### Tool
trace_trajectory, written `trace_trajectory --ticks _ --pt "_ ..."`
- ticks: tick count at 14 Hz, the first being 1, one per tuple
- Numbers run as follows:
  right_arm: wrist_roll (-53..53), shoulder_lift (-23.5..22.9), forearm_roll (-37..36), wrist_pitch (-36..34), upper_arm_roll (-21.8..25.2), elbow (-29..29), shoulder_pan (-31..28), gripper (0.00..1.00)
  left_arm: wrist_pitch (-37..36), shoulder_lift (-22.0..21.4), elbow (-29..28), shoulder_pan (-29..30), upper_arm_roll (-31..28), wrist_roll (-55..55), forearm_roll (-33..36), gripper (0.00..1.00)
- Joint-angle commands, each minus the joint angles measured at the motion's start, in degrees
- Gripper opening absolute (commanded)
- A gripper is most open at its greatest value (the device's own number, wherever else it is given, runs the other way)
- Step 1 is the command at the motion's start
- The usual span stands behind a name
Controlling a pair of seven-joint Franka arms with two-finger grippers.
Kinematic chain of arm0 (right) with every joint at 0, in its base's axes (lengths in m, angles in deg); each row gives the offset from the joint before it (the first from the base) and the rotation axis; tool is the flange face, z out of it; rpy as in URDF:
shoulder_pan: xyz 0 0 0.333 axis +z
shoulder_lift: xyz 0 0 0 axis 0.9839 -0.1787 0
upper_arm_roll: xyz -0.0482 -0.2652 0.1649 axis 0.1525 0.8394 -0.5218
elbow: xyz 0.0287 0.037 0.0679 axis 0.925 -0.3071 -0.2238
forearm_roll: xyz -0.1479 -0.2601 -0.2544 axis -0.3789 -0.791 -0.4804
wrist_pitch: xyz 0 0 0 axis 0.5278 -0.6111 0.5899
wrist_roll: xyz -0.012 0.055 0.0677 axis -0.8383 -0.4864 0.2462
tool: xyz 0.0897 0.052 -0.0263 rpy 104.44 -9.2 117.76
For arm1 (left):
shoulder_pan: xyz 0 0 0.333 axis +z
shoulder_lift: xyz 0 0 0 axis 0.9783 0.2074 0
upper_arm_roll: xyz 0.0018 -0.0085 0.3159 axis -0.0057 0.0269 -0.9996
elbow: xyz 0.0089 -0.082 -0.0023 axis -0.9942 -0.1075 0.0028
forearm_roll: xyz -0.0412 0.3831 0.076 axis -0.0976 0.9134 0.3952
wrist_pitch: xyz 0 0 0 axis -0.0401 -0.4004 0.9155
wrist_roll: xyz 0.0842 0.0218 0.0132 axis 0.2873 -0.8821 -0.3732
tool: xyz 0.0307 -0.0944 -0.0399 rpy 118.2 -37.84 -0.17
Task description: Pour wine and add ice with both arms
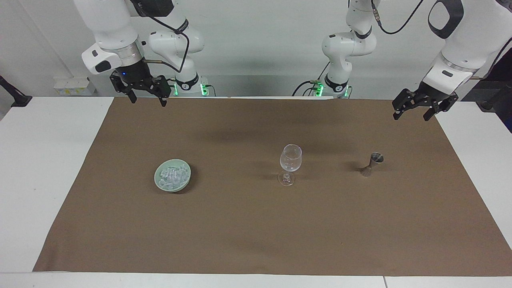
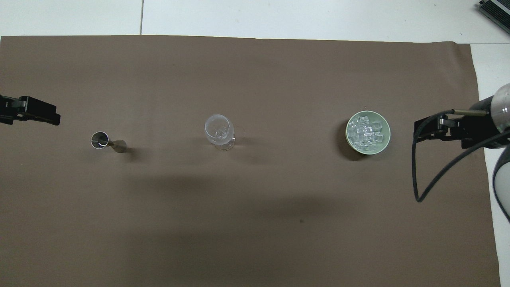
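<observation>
Ice [image 1: 173, 176] heaped in its bowl [image 1: 186, 183] awaits the right gripper [image 1: 146, 97]; the left gripper [image 1: 414, 112] suits the jigger [image 1: 372, 164]. Both hang spread, empty; slow descents should spare the glass [image 1: 290, 161].

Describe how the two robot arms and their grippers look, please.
Both arms are glossy white with rounded jointed segments, dark grey caps at some joints and a silver ring at the wrist. Black cables loop along them. Green lights glow at both bases. The left gripper and the right gripper are black, angular, two-fingered; a small blue light shows above the right one.
</observation>
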Motion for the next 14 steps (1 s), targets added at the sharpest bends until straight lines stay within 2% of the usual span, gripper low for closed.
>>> trace_trajectory --ticks 1,11,14 --pt "0.7 0.8 1.4 1.2 0.2 -1.0 -0.5 1.00 0.6 -0.6 -0.2 -0.4 -0.2 -0.4 0.1 1.00" --pt "0.7 0.8 1.4 1.2 0.2 -1.0 -0.5 1.00 0.6 -0.2 -0.2 -0.3 0.1 -0.2 0.7 1.00" --pt "0.7 0.8 1.4 1.2 0.2 -1.0 -0.5 1.00 1.5 0.3 -0.4 -0.1 0.1 4.1 0.1 1.00"
